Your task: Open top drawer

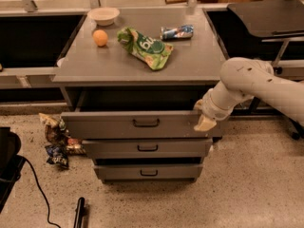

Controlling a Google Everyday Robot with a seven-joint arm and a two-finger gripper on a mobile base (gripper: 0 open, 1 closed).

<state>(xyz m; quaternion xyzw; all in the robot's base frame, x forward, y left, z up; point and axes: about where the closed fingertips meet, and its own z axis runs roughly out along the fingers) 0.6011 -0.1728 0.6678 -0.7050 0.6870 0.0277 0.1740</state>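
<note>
The top drawer [109, 125] is the tallest grey front of the cabinet, with a small dark loop handle [146, 123] at its centre. It stands pulled out a little, and a dark gap shows between it and the cabinet top [95, 65]. My gripper [204, 120], on a pale arm reaching in from the right, sits at the right end of the drawer front, touching or hooked on its top right corner. It is well to the right of the handle.
Two shorter drawers, the middle [180, 147] and the bottom [118, 172], are shut below. On the cabinet top lie an orange [100, 37], a bowl [103, 15], a green chip bag [145, 46] and a blue can [176, 32]. Snack packets [56, 139] and a black cable [33, 184] lie on the floor at left. A black table [266, 13] stands at right.
</note>
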